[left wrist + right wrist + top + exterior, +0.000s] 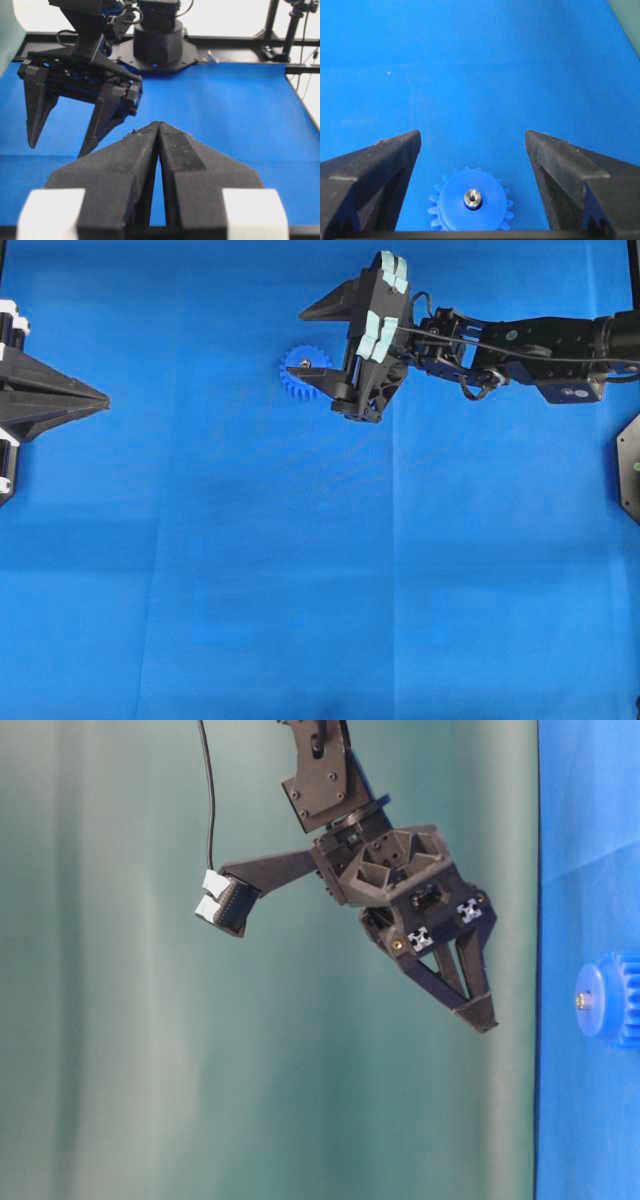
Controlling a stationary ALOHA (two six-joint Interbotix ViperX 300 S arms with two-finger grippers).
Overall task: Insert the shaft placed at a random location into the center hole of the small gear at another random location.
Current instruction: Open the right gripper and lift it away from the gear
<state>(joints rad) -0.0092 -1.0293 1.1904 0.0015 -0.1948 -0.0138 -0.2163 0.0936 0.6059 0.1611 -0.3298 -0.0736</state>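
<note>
The small blue gear (297,378) lies flat on the blue mat, also in the right wrist view (455,205). The silvery shaft (472,198) stands in the center hole of its hub, and its end shows in the overhead view (303,363) and the table-level view (583,1002). My right gripper (471,137) is open and empty above the gear, its fingers (320,308) spread wide to either side, touching neither gear nor shaft. My left gripper (105,398) is shut and empty at the far left, well away from the gear, and also shows in its own wrist view (159,125).
The blue mat (300,590) covers the table. The right arm (520,345) reaches in from the right edge. In the left wrist view the right gripper (57,149) hangs above the mat ahead and to the left.
</note>
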